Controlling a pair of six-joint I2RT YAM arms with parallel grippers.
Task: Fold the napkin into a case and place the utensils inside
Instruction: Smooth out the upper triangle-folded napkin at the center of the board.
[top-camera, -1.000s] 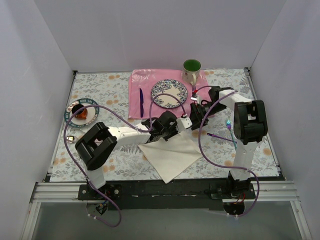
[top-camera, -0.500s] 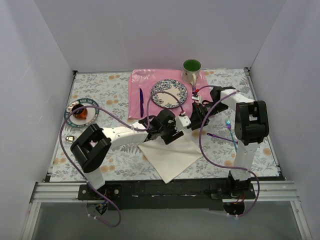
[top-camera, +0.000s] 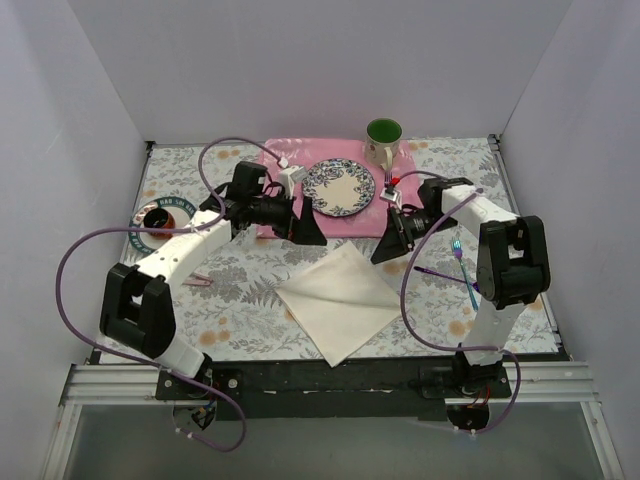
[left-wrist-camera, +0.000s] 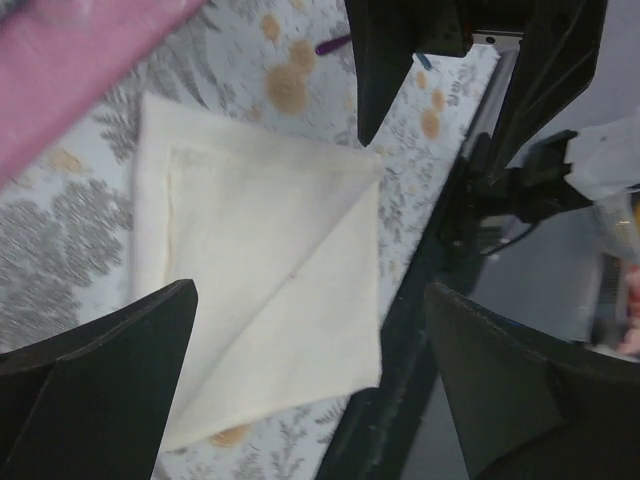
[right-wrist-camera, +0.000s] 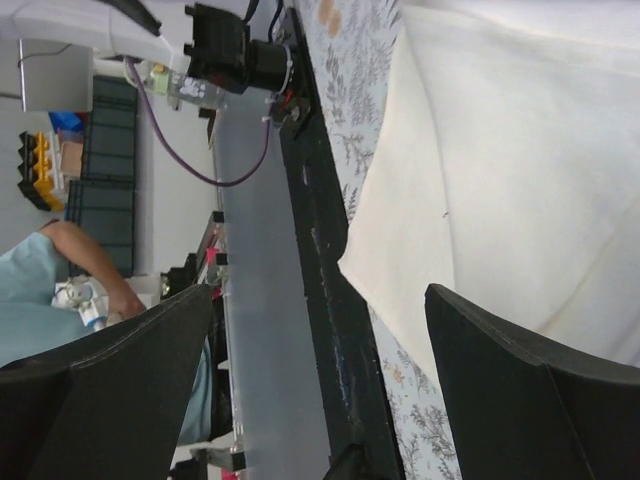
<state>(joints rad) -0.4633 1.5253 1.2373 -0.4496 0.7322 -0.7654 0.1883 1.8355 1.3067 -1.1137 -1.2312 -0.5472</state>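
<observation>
Napkin (top-camera: 340, 303) lies flat at lower centre of the top view, folded, with a diagonal crease showing. It is not yet a case. Left gripper (top-camera: 312, 234) and right gripper (top-camera: 380, 254) both gape wide and empty, just past its upper corners. For the next fold, pinch one layered corner low, drag it straight across and keep the edges aligned. Utensils (top-camera: 462, 262) sit at right, partly behind the right arm; count unclear.

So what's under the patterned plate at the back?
The plate sits on the pink placemat, which lies on the floral table cover. Whatever might lie directly beneath the plate is covered.
</observation>
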